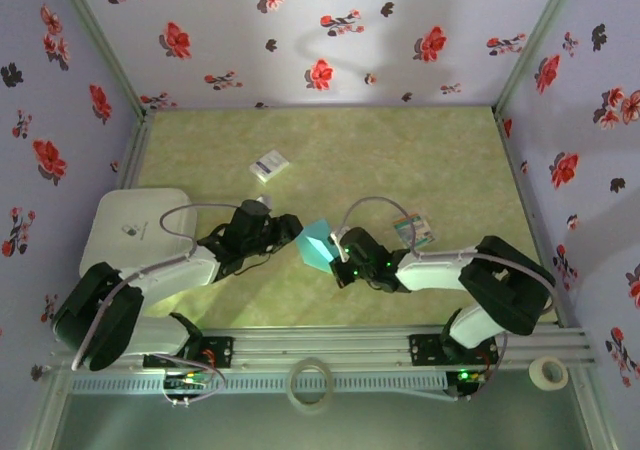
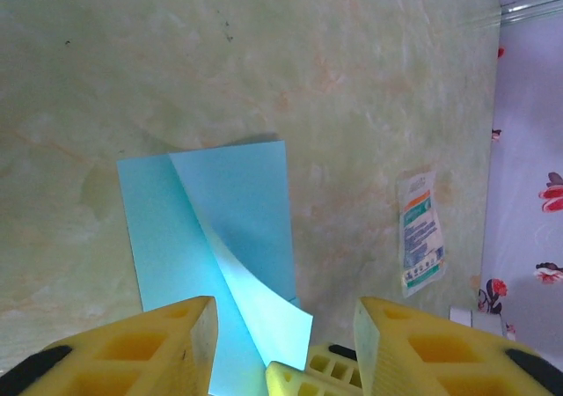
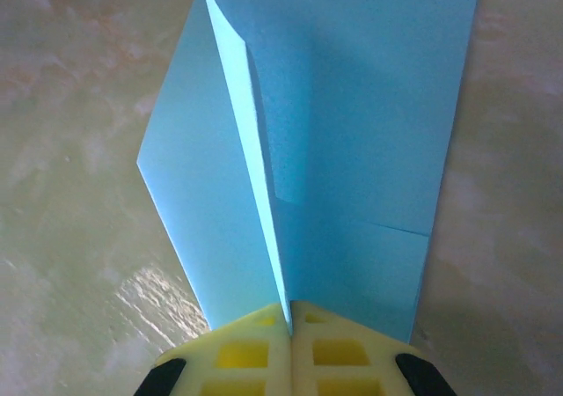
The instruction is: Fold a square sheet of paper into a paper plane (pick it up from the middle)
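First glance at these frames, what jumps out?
The teal sheet, part-folded with a raised crease, is held up mid-table, and the right fingers are pinched shut on its edge. The left fingers stand open right by it. Red-flowered walls ring the green table.

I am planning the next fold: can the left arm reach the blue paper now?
Probably yes. The left gripper is open and a corner of the paper seems to lie beyond and below its fingers; the right gripper pinches only one edge, nothing else blocks.
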